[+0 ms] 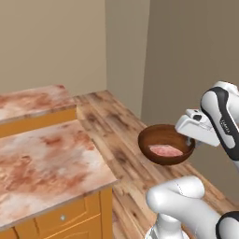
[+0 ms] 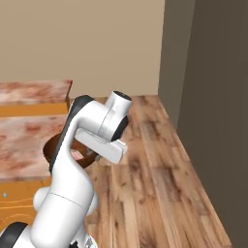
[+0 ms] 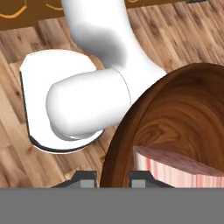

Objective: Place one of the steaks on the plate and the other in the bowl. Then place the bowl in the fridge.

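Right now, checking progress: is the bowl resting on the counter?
No, the bowl hangs above the wooden floor, clear of the counter.

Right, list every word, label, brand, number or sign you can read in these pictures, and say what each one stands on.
No text can be read.
One small dark marking on the arm's white upper link in the left base view: too small and blurred to read.
The bowl, the steak in it, the counter and the wooden floor: no lettering.

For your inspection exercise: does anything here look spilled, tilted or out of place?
Nothing stands out. The bowl is held about level above the wooden floor, jaws shut on its rim, and the steak lies flat inside.
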Motion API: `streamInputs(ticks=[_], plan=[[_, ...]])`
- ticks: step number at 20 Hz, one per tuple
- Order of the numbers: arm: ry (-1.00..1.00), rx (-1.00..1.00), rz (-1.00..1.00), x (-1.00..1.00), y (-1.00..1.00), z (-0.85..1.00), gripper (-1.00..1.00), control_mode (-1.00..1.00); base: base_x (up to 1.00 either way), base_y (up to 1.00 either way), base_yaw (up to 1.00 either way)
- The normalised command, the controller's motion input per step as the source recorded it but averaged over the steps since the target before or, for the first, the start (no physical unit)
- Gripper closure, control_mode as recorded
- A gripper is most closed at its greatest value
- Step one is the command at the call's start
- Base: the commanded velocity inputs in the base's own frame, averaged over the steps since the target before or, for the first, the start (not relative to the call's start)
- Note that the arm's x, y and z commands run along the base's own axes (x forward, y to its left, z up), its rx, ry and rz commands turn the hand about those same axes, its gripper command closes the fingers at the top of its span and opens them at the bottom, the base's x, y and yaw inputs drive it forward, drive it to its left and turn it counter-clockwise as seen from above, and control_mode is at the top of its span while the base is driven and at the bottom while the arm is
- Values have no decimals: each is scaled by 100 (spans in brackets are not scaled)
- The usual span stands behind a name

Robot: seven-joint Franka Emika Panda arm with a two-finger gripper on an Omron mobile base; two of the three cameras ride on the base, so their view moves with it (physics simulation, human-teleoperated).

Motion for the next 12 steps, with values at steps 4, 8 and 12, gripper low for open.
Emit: streamInputs(ticks=[4,8,12], plan=[[0,0,0,0,0,0,100,100,63,-100,22],[0,0,0,0,0,0,100,100,93,-85,24],[0,0,0,0,0,0,100,100,100,-35,39]])
